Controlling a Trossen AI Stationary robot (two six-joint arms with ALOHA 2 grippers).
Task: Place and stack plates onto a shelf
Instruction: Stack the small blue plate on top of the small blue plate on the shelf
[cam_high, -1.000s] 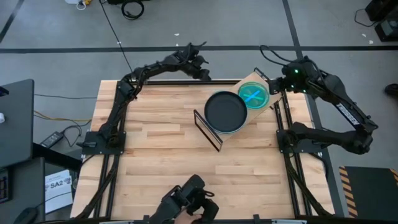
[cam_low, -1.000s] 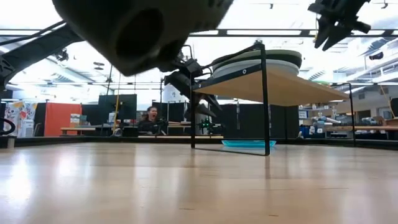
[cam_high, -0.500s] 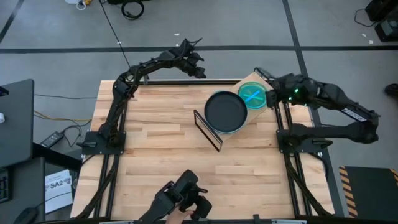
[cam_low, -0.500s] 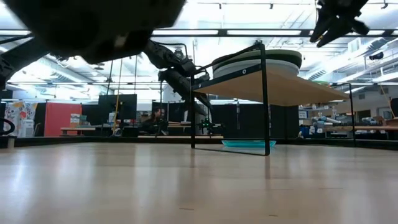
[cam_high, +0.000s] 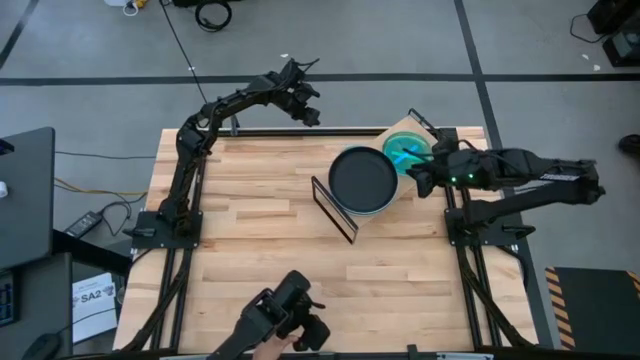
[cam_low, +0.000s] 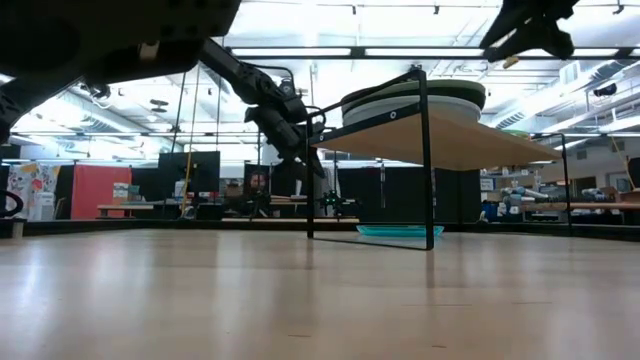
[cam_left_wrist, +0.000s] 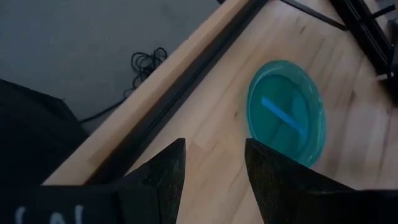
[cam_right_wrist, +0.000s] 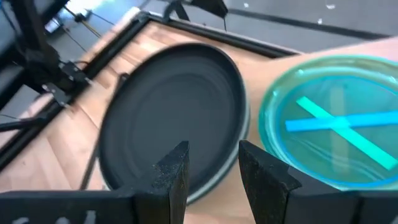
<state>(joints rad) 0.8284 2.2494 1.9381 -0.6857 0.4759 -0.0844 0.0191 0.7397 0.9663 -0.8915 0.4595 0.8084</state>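
Note:
The shelf (cam_high: 418, 128) stands slantwise on the right half of the table, its pale board (cam_low: 470, 140) raised on black wire legs. A stack of plates (cam_low: 415, 100) rests on the board, with the black plate (cam_high: 365, 180) (cam_right_wrist: 174, 106) on top. A small teal plate (cam_high: 405, 150) (cam_left_wrist: 286, 112) (cam_right_wrist: 336, 124) lies flat just right of the stack. In the low view a teal plate (cam_low: 400, 230) shows at table level below the board. My right gripper (cam_high: 418, 178) (cam_right_wrist: 211, 155) hangs open above the gap between the black and teal plates. My left gripper (cam_high: 305, 100) (cam_left_wrist: 214, 149) is open, raised beyond the table's far edge.
A dark device (cam_high: 290, 320) sits at the table's near edge and fills the low view's upper left. Black arm mounts (cam_high: 165, 225) (cam_high: 485, 225) stand on both sides. Bare tabletop (cam_high: 250, 230) lies left of and nearer than the shelf. A person (cam_low: 255, 185) sits in the room beyond.
My right gripper has swung from above the shelf's far right corner toward the near edge, ending over the gap between the black and teal plates. My left gripper has drawn back a little past the far edge. The dark device at the near edge has shifted left. The plates have stayed put.

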